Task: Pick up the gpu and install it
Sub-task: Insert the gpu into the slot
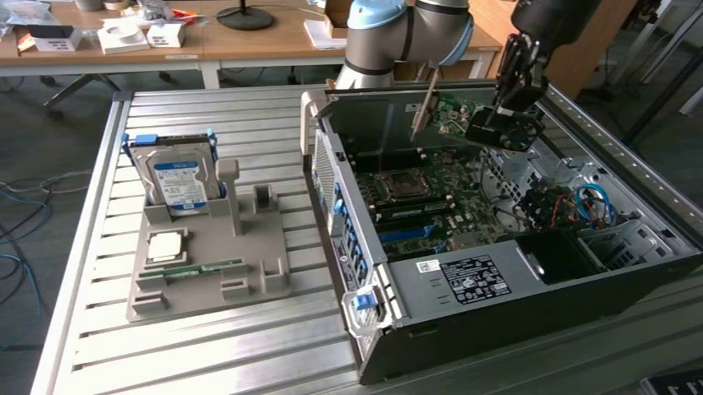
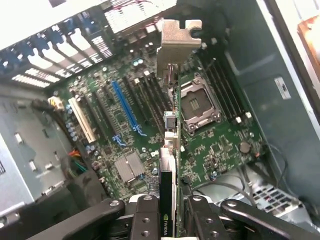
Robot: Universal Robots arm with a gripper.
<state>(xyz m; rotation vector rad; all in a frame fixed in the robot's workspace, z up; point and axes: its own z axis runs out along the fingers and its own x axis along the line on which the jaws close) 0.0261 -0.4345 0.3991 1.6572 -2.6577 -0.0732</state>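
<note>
The gpu [image 1: 449, 113], a thin card with a silver end bracket [image 1: 422, 115], hangs in the air over the open computer case [image 1: 483, 280]. My gripper [image 1: 496, 125] is shut on the card's far end from the bracket. In the wrist view the gpu [image 2: 170, 145] shows edge-on between my fingers [image 2: 145, 215], with its bracket [image 2: 177, 40] pointing at the rear slot openings. It hovers above the motherboard [image 2: 220, 145], between the blue slot [image 2: 125, 107] and the processor socket [image 2: 200, 105], touching neither.
On the exterior view's left, a grey fixture [image 1: 258, 263] holds an upright hard drive [image 1: 176, 177], a processor chip [image 1: 165, 244] and a green memory stick [image 1: 203, 269]. Cables [image 1: 588, 206] and a drive bay [image 1: 561, 251] fill the case's right end. Desks stand behind.
</note>
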